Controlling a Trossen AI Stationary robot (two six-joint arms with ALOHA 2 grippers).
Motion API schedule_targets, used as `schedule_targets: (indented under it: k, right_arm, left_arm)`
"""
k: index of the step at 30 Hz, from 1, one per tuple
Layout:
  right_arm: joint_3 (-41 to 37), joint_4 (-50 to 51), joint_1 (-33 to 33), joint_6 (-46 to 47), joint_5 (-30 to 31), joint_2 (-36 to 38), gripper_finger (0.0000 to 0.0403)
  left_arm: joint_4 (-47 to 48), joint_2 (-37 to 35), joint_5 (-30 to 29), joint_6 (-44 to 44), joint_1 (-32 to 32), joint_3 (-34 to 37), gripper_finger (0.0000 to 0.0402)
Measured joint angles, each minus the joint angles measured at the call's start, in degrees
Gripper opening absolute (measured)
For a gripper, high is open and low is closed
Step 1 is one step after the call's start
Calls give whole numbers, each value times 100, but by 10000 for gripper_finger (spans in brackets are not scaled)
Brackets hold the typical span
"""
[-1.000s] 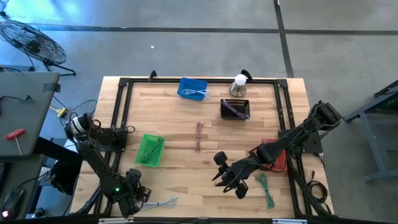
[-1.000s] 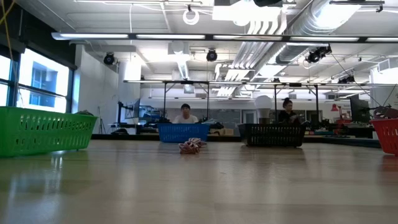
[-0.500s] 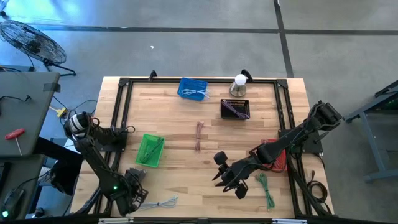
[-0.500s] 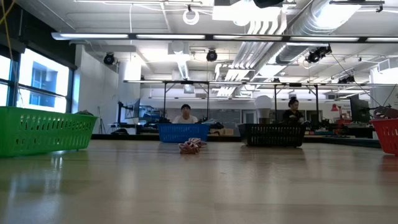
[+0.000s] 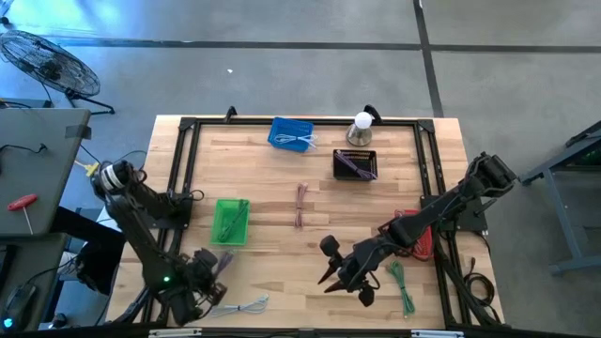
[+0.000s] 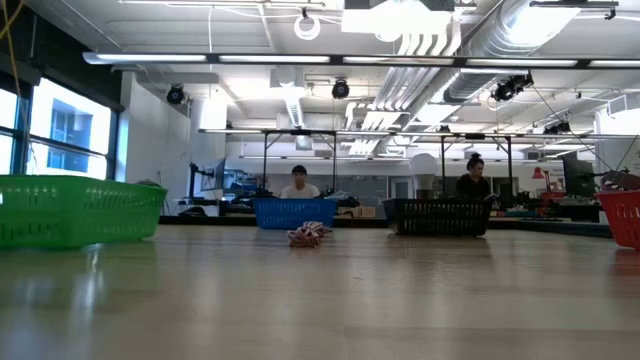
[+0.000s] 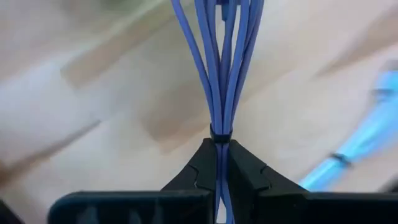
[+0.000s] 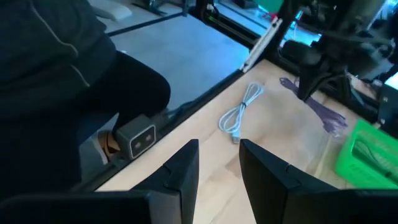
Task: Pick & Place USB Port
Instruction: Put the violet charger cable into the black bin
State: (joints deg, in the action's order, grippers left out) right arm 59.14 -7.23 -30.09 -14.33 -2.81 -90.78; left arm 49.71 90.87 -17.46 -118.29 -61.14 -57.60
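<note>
**Inspector A:** Start with the tabletop point(image 5: 282, 178). Where do the arms stand?

**Inspector B:** The left arm reaches to the near-left corner. The right arm lies along the near edge, right of the middle.

**A:** Baskets?

**B:** The green basket point(image 5: 228, 223) sits near the left edge. The black basket point(image 5: 355, 164) is toward the far edge, right of centre, with violet strands in it.

**A:** State of the claws?

**B:** The left claw point(image 7: 219, 140) is clenched on a violet USB cable point(image 7: 221, 74), gripping it at the tie. The right claw point(image 8: 217, 155) is parted and empty.

**A:** How does the cable lie?

**B:** The bundle runs straight out from the fingertips, with its long axis in line with the claw. A white USB cable point(image 5: 249, 305) lies on the wood just beside it, ungripped.

**A:** What does the next move turn on?

**B:** In my judgement the black basket is the match. It lies well apart from the left claw, diagonally across the tabletop, so the carry is long.
</note>
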Motion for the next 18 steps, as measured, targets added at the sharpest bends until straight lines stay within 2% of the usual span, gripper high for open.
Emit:
schedule_targets:
  k: [9,13,16,18]
  right_arm:
    - [1,-18,4,-70,125,0,108]
    - [1,-142,2,-63,204,0,108]
    - [1,-442,2,-59,635,0,108]
    - [1,-714,2,-83,1003,0,108]
  left_arm:
    - [1029,-212,-2036,1407,4,-1568,8]
    - [914,-220,-3258,2978,2,-2123,8]
    - [435,-224,-4059,4396,8,-2290,8]
    - [20,-223,-4383,5524,8,-2308,8]
